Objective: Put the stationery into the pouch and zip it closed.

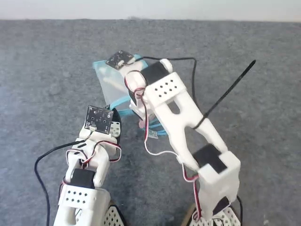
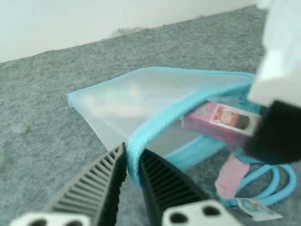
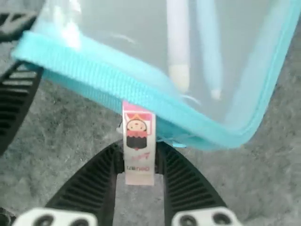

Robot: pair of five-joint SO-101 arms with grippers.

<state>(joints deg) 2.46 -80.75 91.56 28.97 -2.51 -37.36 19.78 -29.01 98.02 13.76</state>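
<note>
A clear pouch [image 2: 136,99] with a light blue zipper edge lies on grey carpet, also seen in the high view [image 1: 107,77]. My left gripper [image 2: 133,162] is shut on the pouch's blue zipper edge and holds the mouth lifted. My right gripper [image 3: 138,160] is shut on a small pink box [image 3: 138,141] with a cartoon figure on it, at the pouch's open mouth. That pink box [image 2: 218,120] pokes partly under the blue rim. A white pen [image 3: 178,42] and a pale blue pen [image 3: 207,47] lie inside the pouch [image 3: 117,28].
A pink tag [image 2: 230,176] and a blue cord loop [image 2: 270,183] hang by the pouch's near corner. A black cable tie [image 1: 230,89] sticks out from the right arm. A pale wall [image 2: 94,19] runs behind the carpet.
</note>
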